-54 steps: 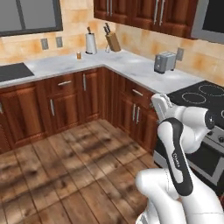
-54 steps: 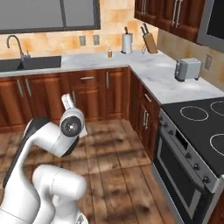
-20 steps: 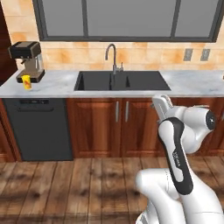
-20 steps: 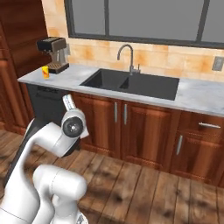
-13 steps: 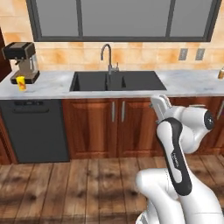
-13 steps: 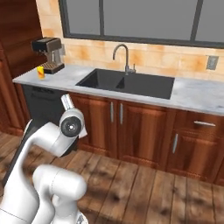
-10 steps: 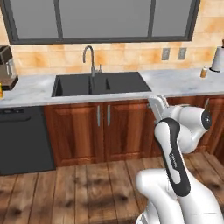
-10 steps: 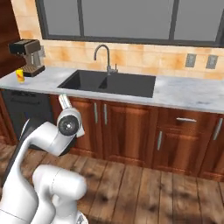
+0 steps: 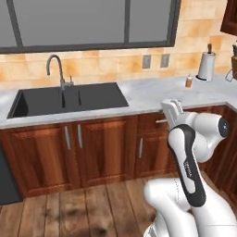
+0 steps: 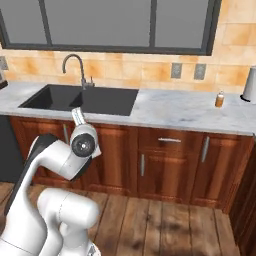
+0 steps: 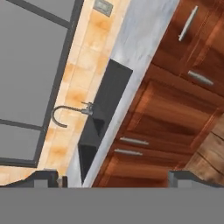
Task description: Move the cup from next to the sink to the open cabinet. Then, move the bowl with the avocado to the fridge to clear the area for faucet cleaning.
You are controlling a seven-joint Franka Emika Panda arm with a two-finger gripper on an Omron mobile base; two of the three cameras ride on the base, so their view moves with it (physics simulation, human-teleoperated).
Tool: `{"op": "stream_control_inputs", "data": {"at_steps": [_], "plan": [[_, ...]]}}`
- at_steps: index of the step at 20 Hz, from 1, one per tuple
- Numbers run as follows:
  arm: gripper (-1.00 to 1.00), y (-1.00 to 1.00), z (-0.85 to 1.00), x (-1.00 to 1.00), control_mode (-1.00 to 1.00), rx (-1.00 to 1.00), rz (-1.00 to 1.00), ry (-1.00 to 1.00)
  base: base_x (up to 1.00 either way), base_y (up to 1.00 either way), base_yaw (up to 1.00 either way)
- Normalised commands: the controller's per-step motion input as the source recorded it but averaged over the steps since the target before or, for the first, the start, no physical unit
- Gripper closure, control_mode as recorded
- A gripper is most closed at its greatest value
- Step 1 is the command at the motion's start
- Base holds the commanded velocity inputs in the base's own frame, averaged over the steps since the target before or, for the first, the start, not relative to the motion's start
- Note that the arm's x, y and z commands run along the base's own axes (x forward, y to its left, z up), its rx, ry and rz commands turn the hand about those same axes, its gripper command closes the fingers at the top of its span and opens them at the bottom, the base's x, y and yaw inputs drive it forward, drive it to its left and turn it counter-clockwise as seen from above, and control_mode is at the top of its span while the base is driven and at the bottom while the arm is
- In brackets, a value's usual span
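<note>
we have the gripper [image 11: 114, 177] tucked in close to the arm, well short of the counter [image 9: 152, 95], its two dark finger tips spread about as wide as they go with bare air between them, so it holds nothing. of the task's things, the ones in front of us are the black sink [image 9: 69, 98], sunk into the left part of the counter and running toward its front edge, and the faucet [image 9: 56, 69] rising at the sink's back edge against the tiled wall. the cup, the bowl with the avocado, the wall cabinet and the fridge we cannot place from here. by our judgement the cup, being a small tumbler, should be light and stiff, with a smooth and perhaps slick wall, so we would close on it across the middle of its side, low enough that it does not tip. the bowl is likely heavy and hard, wide for these jaws, so we would pinch its rim and keep it level so the loose avocado does not roll out. counting what we see: one sink with two basins, one faucet, two wall outlets [image 9: 147, 61], one small bottle [image 9: 189, 81] toward the right end of the counter, one paper-towel roll [image 9: 206, 65] at the back right corner.
</note>
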Motion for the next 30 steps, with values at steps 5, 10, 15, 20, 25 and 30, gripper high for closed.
{"op": "stream_control_inputs", "data": {"at_steps": [5, 10, 15, 20, 25, 30], "plan": [[-1.00, 0.00, 0.00, 0.00, 1.00, 0.00, 0.00, 0.00, 0.85, 0.62, 0.27], [-1.00, 0.00, 0.00, 0.00, 1.00, 0.00, 0.00, 0.00, -0.23, 1.00, 0.36], [-1.00, 0.00, 0.00, 0.00, 1.00, 0.00, 0.00, 0.00, -0.07, 1.00, 0.27], [-1.00, 0.00, 0.00, 0.00, 1.00, 0.00, 0.00, 0.00, 0.86, 1.00, 0.04], [-1.00, 0.00, 0.00, 0.00, 1.00, 0.00, 0.00, 0.00, 1.00, 1.00, -0.03], [-1.00, 0.00, 0.00, 0.00, 1.00, 0.00, 0.00, 0.00, 0.68, 1.00, -0.24]]}}
